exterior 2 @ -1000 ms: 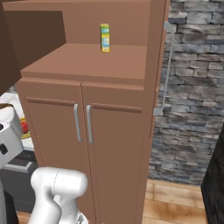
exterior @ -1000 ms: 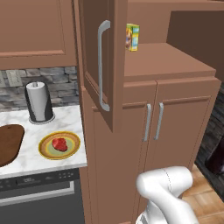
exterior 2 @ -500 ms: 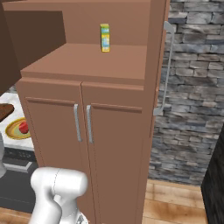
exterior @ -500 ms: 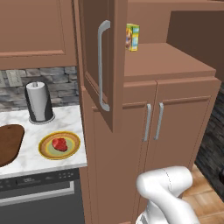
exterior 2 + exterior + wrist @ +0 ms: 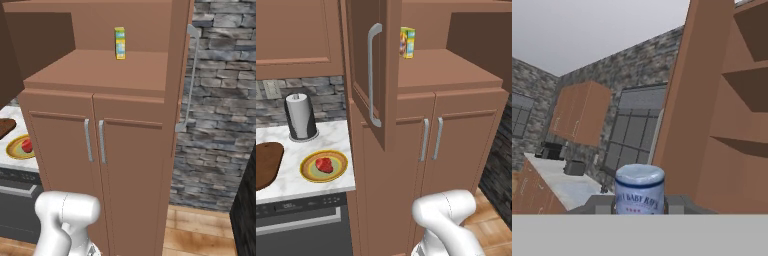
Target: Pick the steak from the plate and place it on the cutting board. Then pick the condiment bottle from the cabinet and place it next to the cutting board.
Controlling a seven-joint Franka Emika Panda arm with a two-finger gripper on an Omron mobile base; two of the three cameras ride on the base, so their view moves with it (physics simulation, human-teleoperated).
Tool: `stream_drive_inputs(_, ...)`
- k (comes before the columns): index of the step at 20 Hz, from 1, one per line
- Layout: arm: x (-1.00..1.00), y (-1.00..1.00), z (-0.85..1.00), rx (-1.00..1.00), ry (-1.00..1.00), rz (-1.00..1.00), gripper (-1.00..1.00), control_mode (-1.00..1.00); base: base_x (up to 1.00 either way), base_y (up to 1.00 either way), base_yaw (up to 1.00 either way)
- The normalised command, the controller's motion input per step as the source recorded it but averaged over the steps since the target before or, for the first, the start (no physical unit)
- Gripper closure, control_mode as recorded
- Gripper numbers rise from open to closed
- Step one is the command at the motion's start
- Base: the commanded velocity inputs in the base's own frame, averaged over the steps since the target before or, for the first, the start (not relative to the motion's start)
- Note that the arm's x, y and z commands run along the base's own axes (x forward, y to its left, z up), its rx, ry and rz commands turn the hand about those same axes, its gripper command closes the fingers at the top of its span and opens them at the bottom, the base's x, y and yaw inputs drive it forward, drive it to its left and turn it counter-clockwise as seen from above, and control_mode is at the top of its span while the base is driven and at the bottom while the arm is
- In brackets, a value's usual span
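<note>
Red steak (image 5: 324,164) (yellow-rimmed plate (image 5: 307,174)), brown cabinet (image 5: 466,130).

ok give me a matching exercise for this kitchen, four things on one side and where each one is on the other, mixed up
Things:
1. steak
2. yellow box
3. paper towel roll
4. cutting board

Places:
A. on the cabinet ledge
B. on the counter, at the left edge of the left base view
C. on the plate
D. by the stone backsplash, behind the plate

Pairs: 1-C, 2-A, 3-D, 4-B
</note>
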Motion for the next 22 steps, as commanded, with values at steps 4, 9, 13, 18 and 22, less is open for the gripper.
stream_drive_inputs(4, 0.01, 0.0, 0.0, 0.0, 0.0, 0.0, 1.0, -1.0, 0.0, 0.0, 0.0)
stream_drive_inputs(9, 0.0, 0.0, 0.0, 0.0, 0.0, 0.0, 1.0, -1.0, 0.0, 0.0, 0.0)
stream_drive_inputs(13, 0.0, 0.0, 0.0, 0.0, 0.0, 0.0, 1.0, -1.0, 0.0, 0.0, 0.0)
stream_drive_inputs(18, 0.0, 0.0, 0.0, 0.0, 0.0, 0.0, 1.0, -1.0, 0.0, 0.0, 0.0)
stream_drive_inputs(22, 0.0, 0.0, 0.0, 0.0, 0.0, 0.0, 1.0, 1.0, -0.01, 0.0, 0.0)
